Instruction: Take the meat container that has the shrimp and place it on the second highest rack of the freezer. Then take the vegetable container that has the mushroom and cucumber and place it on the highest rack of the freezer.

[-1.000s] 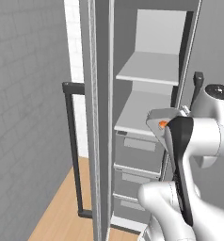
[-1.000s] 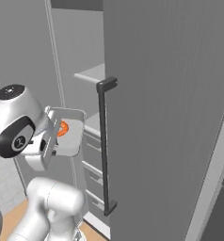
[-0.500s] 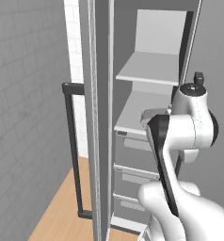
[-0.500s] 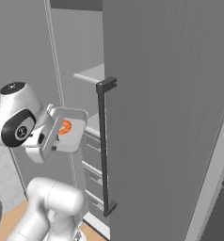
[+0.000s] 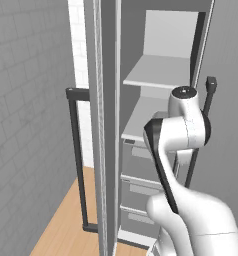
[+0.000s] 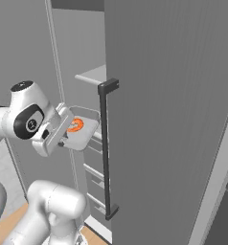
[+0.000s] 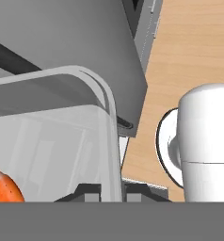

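The meat container (image 6: pixel 86 134), a shallow pale grey tray, hangs tilted in front of the open freezer (image 5: pixel 156 125), about level with its lower shelf (image 5: pixel 141 121). The orange shrimp (image 6: pixel 75 125) lies inside it, and also shows at the hand view's lower left as the shrimp (image 7: pixel 3 188). My gripper (image 6: pixel 64 139) is shut on the tray's near wall. In the hand view the gripper (image 7: pixel 115 192) pinches the container's clear rim (image 7: pixel 106 106). The highest rack (image 5: pixel 163 71) sits above. In the left base view my arm hides the tray.
Grey drawers (image 5: pixel 138 162) stack below the shelves. The neighbouring door (image 6: pixel 173 119) with its long black bar handle (image 6: pixel 106 148) stands closed right beside the tray. Another black handle (image 5: pixel 76 155) is on the left door. Wooden floor (image 7: pixel 194 52) lies below.
My arm has swung the tray with the shrimp toward the freezer's opening; in the left base view the tray is now hidden behind my arm.
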